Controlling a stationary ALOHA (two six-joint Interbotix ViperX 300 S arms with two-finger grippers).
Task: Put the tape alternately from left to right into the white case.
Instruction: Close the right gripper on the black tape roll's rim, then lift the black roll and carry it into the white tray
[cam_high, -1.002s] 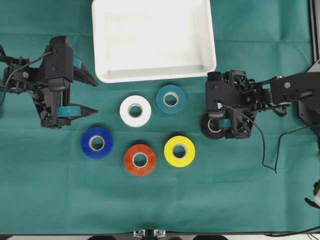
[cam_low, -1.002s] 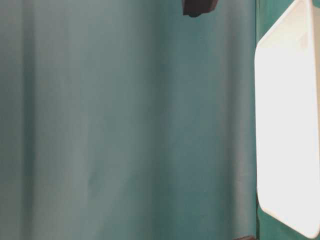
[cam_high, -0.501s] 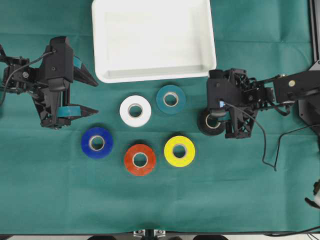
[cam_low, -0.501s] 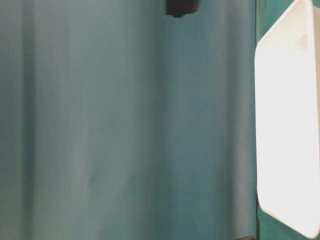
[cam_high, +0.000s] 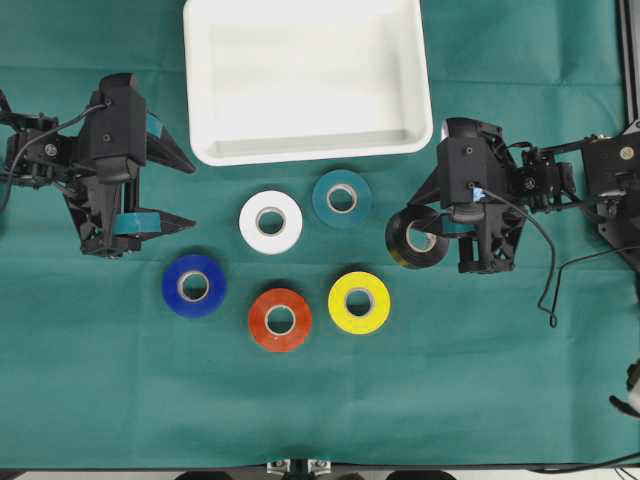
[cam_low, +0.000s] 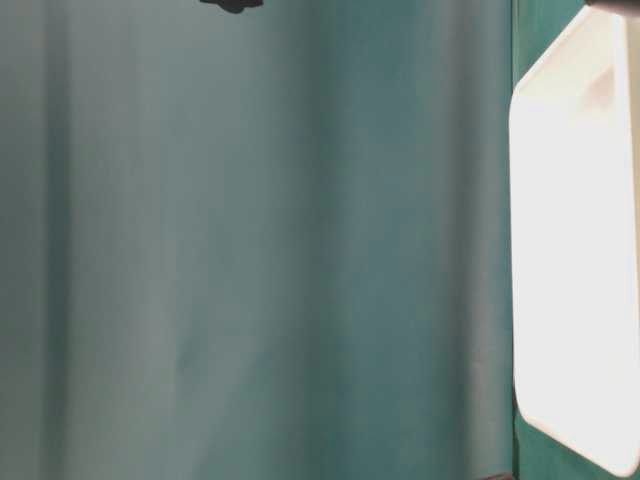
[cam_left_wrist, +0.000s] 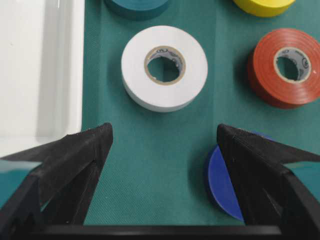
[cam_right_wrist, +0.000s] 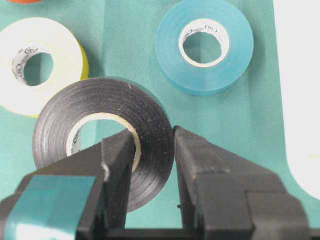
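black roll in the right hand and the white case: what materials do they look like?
Black roll: looks like matte vinyl tape, fine wound layers on its face, pale card-like core.
White case: probably moulded plastic, smooth, slightly glossy, rounded corners and raised rim.

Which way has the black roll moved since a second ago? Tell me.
Yes. The black tape roll, pinched by the right gripper, has lifted and tilted, shifting slightly toward the white case.
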